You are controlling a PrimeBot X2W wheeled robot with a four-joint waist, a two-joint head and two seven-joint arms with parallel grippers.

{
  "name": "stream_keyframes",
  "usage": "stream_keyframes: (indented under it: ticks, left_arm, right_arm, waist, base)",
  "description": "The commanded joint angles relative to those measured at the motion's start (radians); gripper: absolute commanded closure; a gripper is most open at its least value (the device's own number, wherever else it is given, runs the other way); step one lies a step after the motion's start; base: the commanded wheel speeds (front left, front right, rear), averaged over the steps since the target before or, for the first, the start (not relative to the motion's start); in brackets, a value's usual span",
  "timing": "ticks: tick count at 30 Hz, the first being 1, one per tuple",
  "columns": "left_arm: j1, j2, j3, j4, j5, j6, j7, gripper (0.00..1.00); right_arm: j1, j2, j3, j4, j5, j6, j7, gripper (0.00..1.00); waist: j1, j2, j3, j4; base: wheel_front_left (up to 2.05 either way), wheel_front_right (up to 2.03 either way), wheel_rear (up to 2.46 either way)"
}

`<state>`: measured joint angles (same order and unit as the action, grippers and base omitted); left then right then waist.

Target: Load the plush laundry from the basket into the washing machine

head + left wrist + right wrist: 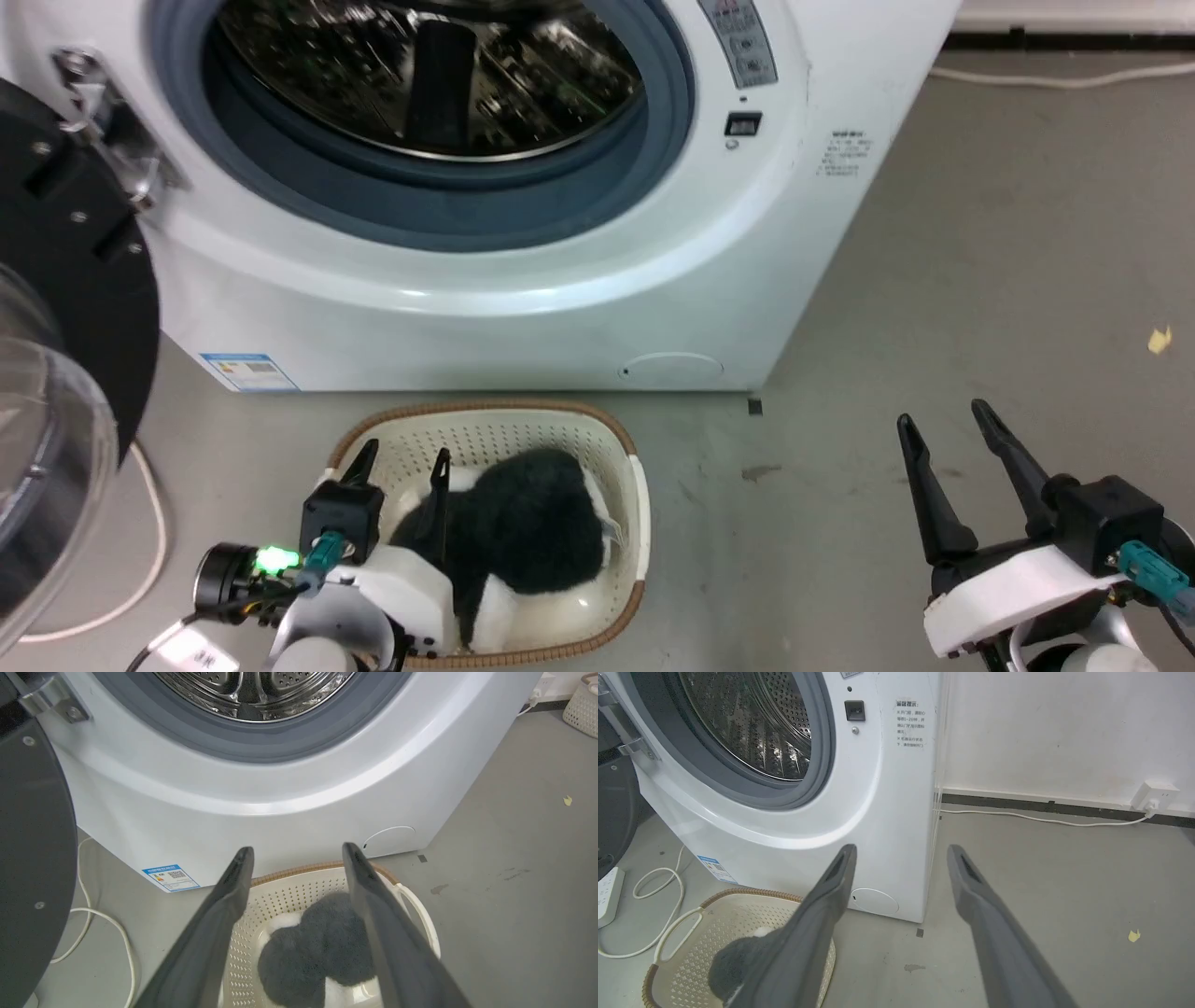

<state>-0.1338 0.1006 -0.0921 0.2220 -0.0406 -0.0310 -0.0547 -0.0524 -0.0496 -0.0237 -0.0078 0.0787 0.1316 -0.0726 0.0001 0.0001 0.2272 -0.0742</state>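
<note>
The black-and-white plush laundry [527, 532] [322, 952] [733, 963] lies in the cream basket [597, 448] [280, 896] [714, 914] on the floor in front of the washing machine [560, 308] [280, 812] [878, 812]. The machine's door [56, 373] hangs open at the left, and the steel drum [439, 75] [254, 693] [747, 723] looks bare inside. My left gripper [400, 455] [297, 849] is open above the basket's left part, with its fingers over the plush and holding nothing. My right gripper [943, 417] [901, 848] is open above bare floor, right of the basket.
A white cable [149, 551] [658, 891] loops on the floor left of the basket, beside a power strip [607, 891]. Another cord [1041, 819] runs along the wall to a socket [1155, 793]. Grey floor [980, 280] stretches to the machine's right. A second pale basket [581, 704] stands far right.
</note>
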Motion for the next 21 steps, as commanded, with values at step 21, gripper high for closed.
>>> stream_keyframes:
  ticks: [21]
  left_arm:
    - [-0.212, 0.137, -0.213, 0.309, -0.165, -0.023, -0.004, 0.00]
  right_arm:
    - [-0.069, 0.000, 0.010, -0.016, 0.095, 0.000, -0.056, 0.00]
  waist:
    - [-0.0001, -0.0001, 0.215, -0.092]
  base:
    - [0.00, 0.00, 0.00]
